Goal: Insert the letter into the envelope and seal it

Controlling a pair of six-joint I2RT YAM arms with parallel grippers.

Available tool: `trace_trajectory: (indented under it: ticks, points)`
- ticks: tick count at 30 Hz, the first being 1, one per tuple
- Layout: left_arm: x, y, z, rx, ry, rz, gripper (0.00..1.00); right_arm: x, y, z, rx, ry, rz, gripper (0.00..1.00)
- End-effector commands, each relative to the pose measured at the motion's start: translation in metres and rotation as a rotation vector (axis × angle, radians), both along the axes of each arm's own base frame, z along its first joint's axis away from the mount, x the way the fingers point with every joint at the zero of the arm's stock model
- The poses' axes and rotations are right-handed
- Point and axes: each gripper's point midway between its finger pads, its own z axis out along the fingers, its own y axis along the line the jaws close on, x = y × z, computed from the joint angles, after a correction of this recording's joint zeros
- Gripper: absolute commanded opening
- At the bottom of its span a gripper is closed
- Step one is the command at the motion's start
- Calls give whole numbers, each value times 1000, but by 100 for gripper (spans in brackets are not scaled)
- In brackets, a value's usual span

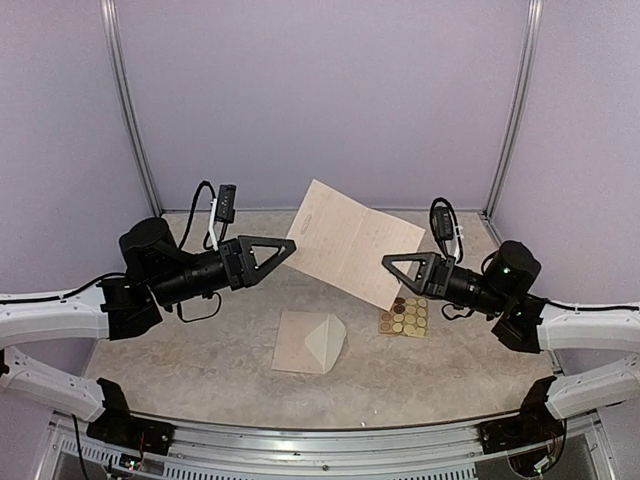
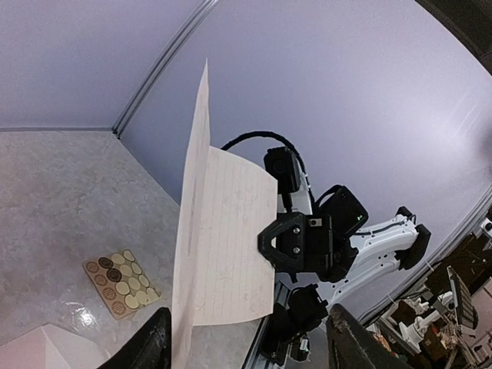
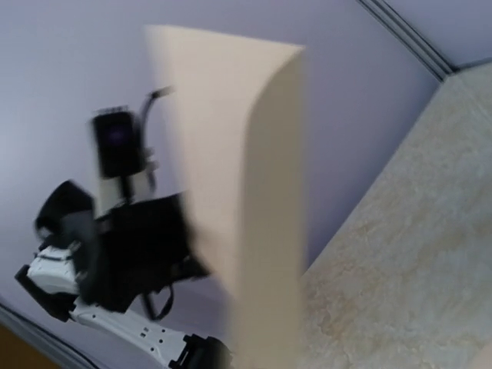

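The envelope (image 1: 310, 342) lies flat on the counter (image 1: 200, 340), flap open, with bare surface around it and a sticker sheet (image 1: 405, 316) near its right. The letter (image 1: 350, 245) hangs tilted well above it, pinched by the right claw (image 1: 388, 261). The left claw (image 1: 287, 247) is spread, straddling the letter's other edge.

No legible text or labels.

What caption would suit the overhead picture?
Right pincer holds the letter aloft; envelope and sticker sheet lie on the table.
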Motion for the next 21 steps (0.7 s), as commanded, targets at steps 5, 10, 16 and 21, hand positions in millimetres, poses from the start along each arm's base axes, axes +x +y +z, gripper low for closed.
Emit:
trace_trajectory:
  ticks: [5,10,16,21]
  points:
    - [41,53,-7,-1,96,219,66,-36,-1,33,-14,-196,128,0]
    - [56,56,-32,1,191,245,67,-54,-2,46,-1,-266,202,0]
    - [66,45,-62,44,277,249,68,-69,-2,53,14,-311,276,0]
    - [68,35,-75,63,300,225,68,-79,-1,57,23,-337,312,0]
